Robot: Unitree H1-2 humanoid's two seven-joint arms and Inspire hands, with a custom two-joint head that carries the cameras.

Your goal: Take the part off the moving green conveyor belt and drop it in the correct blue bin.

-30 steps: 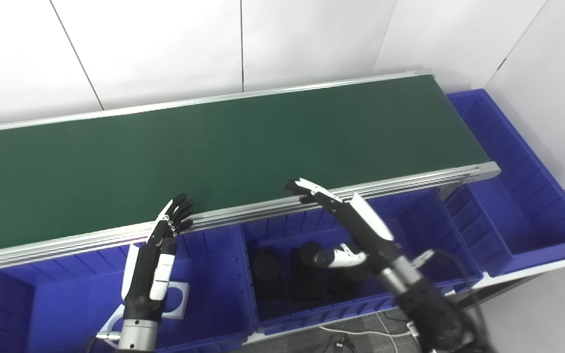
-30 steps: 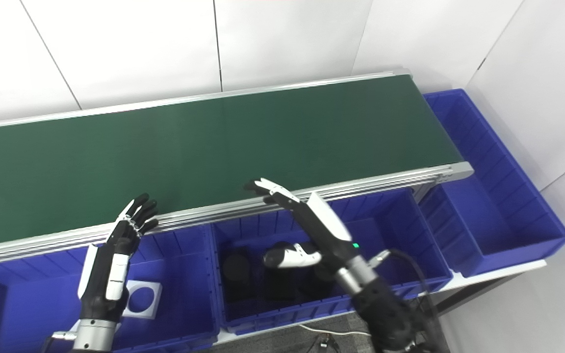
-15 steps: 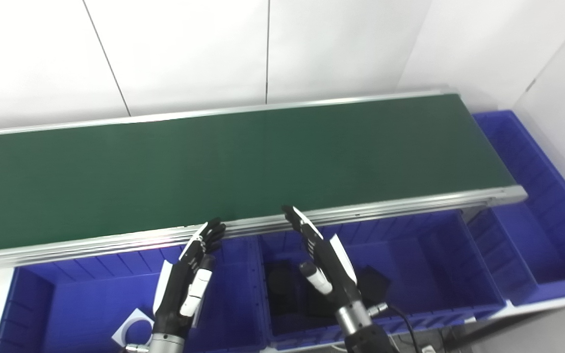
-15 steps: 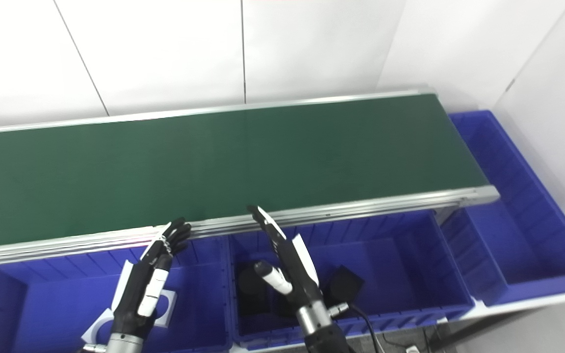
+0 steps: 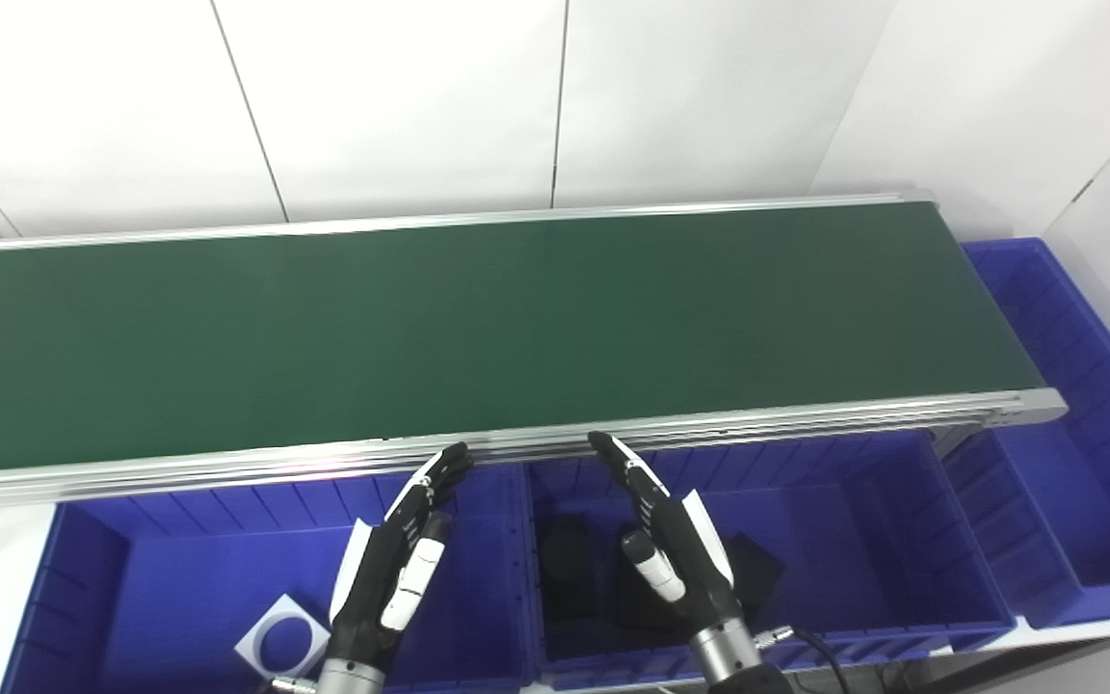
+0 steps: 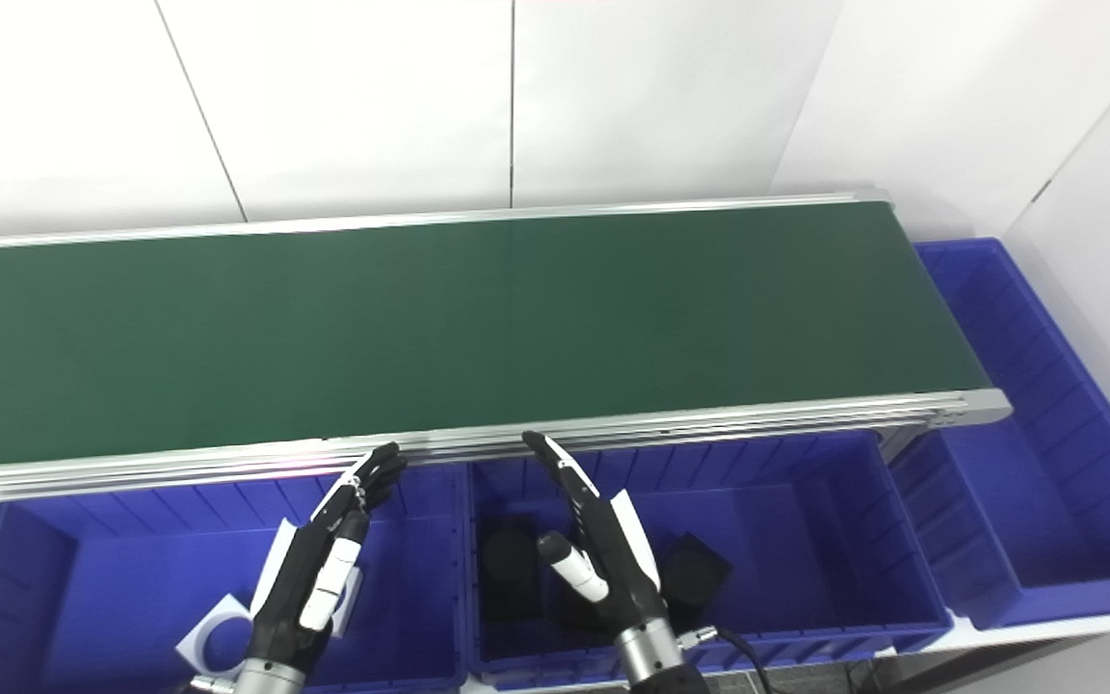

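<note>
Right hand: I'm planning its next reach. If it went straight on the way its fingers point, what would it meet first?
Probably the conveyor's near aluminium rail: the open right hand has its fingertips just short of it, above the middle blue bin. Depth is unclear, so it may pass over onto the green belt.

There are no words, numbers or signs to read here — not one.
</note>
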